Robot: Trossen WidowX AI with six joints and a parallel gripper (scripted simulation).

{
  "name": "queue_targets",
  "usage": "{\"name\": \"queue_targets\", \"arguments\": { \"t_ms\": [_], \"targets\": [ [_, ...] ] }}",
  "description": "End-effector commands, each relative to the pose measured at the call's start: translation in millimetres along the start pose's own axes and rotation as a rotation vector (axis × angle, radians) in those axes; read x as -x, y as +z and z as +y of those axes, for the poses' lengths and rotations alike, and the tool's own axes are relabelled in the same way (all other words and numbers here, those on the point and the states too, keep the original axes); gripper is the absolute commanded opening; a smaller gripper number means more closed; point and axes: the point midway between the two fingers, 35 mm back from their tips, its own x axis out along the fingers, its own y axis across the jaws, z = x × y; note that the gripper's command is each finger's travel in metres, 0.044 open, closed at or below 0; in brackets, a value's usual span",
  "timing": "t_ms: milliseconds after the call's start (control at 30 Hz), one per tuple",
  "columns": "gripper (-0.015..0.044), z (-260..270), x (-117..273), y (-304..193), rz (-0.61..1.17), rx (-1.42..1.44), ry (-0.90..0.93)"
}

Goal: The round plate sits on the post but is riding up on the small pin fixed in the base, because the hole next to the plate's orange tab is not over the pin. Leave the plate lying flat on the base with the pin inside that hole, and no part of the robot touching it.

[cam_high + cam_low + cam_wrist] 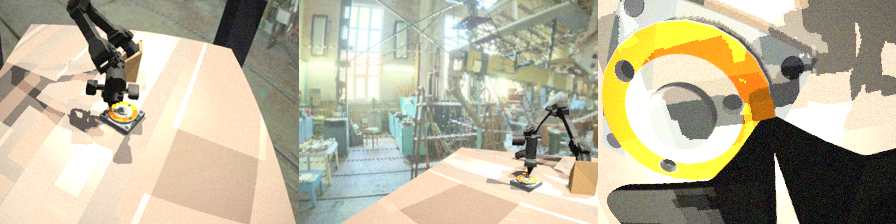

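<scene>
Wrist view: the end effector [772, 137], fully closed and holding nothing, points down at the orange tab [754, 92] of the plate [638, 52]. The base [122, 124] sits mid-tabletop [210, 170].

black arm [98, 39], matte, pointed gripper [772, 137]

Big old workshop hall behind the patchy pink-tan table top [469, 200], with tall bright windows [362, 52] washing everything in hazy light, teal cabinets [408, 131], a wooden ladder frame [420, 131], a little chair [369, 132] and a dusty grey floor [361, 177].
</scene>
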Motion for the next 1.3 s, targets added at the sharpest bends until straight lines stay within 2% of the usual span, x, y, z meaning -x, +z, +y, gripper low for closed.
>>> {"name": "queue_targets", "arguments": {
  "t_ms": [0, 1267],
  "targets": [
    [0.0, -3.1, -0.2, 6.9, -0.003, -0.004, -0.003],
    [0.0, -3.3, -0.8, 12.0, -0.003, -0.004, -0.003]
  ]
}}
